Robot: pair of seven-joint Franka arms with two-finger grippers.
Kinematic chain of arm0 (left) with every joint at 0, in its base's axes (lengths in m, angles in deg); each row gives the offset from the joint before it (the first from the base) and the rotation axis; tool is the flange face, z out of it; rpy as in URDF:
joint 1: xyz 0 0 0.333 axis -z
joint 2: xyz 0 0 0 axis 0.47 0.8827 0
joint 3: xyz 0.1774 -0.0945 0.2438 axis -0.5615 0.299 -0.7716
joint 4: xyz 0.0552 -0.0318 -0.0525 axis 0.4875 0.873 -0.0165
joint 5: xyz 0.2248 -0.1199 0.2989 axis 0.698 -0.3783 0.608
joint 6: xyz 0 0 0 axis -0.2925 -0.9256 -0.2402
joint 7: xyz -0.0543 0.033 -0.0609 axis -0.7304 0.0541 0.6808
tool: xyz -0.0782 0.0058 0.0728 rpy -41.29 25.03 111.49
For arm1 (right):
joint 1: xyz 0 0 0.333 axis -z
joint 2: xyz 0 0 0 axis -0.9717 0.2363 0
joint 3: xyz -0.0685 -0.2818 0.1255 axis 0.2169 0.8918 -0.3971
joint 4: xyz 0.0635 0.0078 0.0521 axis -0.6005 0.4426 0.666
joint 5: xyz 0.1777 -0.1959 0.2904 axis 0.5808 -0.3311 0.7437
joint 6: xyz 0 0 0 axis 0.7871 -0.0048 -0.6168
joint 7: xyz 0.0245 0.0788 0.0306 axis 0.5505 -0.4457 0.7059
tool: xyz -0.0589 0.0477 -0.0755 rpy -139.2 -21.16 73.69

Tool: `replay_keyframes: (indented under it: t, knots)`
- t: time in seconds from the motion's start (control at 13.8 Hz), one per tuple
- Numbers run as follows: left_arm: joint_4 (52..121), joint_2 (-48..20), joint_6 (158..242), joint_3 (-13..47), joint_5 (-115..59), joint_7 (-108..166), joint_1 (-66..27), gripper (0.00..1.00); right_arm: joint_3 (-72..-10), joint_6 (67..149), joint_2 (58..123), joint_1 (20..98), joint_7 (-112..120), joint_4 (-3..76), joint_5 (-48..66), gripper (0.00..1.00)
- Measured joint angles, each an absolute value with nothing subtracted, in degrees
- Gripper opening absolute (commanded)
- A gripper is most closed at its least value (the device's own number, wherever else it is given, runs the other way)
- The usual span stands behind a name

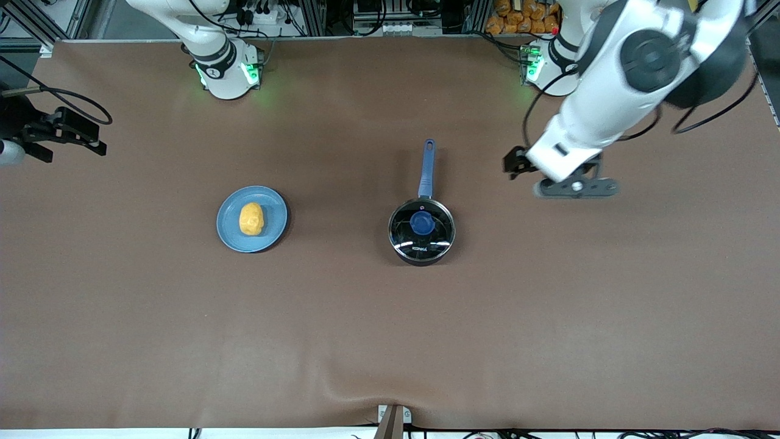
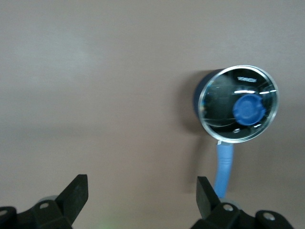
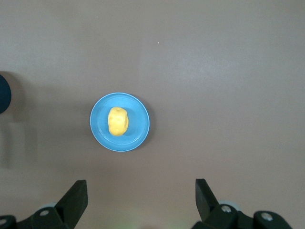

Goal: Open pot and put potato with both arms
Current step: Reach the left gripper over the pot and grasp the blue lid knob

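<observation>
The small round black saucepan (image 1: 421,232) with its long blue handle sits mid-table, its clear glass lid with a blue knob (image 1: 422,223) on, while the lumpy yellow-orange potato (image 1: 251,219) lies on a flat light-blue plate (image 1: 274,227) toward the right arm's end. Nothing is gripped yet, so opening looks like the step in hand. The left gripper (image 2: 142,194), fingers apart over bare table beside the handle, must centre over the knob and descend; the right gripper (image 3: 141,194), fingers also apart, waits high above the plate.
</observation>
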State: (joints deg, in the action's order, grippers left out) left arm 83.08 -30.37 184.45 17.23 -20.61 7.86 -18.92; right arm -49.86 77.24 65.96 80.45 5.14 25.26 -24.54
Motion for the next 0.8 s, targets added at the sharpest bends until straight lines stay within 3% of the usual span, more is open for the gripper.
replay_keyframes:
  t: [0.36,0.8]
  knots:
    - [80.3,-20.3,191.0,17.5,-20.2,-0.6,-11.4,1.0,-49.8,77.2,66.0,80.5,5.1,25.3,-24.3,1.0]
    - [79.8,-13.6,199.7,17.5,-16.8,-7.3,-5.5,1.0,-49.8,77.1,66.0,80.5,5.1,25.3,-24.3,1.0]
